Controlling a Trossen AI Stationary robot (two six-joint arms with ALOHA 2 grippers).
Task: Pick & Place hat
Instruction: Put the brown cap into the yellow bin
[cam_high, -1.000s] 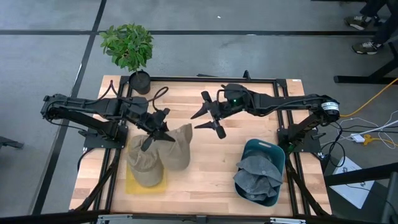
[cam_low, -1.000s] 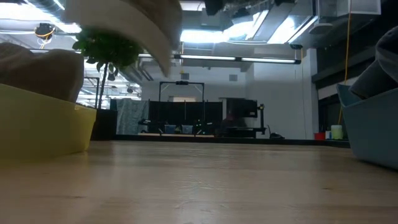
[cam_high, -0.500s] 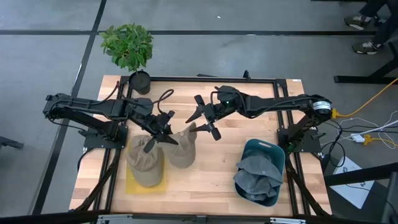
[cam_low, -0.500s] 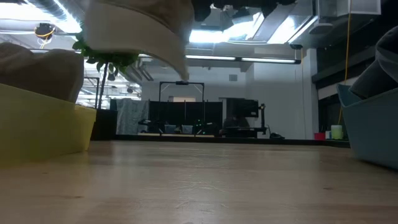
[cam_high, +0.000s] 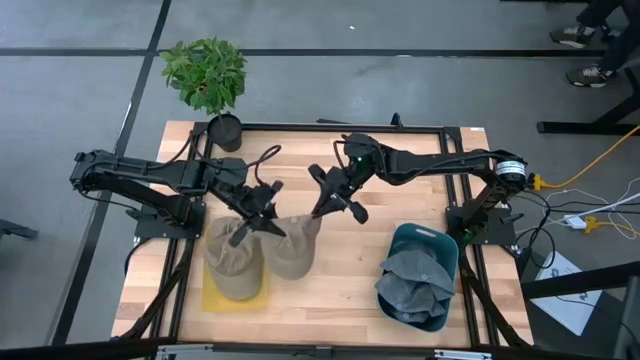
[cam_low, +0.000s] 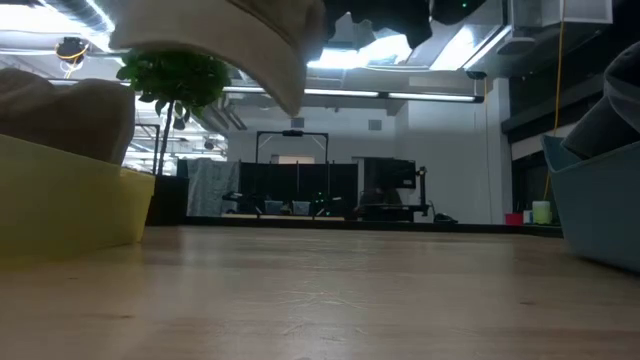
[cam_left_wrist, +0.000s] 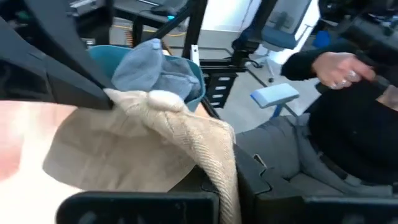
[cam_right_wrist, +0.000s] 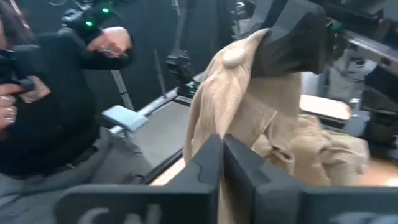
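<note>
The left tool (cam_high: 262, 206) is clenched on the tan hat (cam_high: 292, 240), held above the desk (cam_high: 340, 280) beside the yellow bin (cam_high: 232, 296). The right tool (cam_high: 330, 196) nips its upper edge (fingers together); opposing pulls could tear it free and drop it.

grey floor (cam_high: 400, 30), ceiling strip lights (cam_low: 400, 95)

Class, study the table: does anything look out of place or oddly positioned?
Yes. A tan hat hangs in mid-air, crumpled, beside the yellow tray: the left gripper pinches one edge and the right gripper has shut on its other edge, so it is strung between both arms.
</note>
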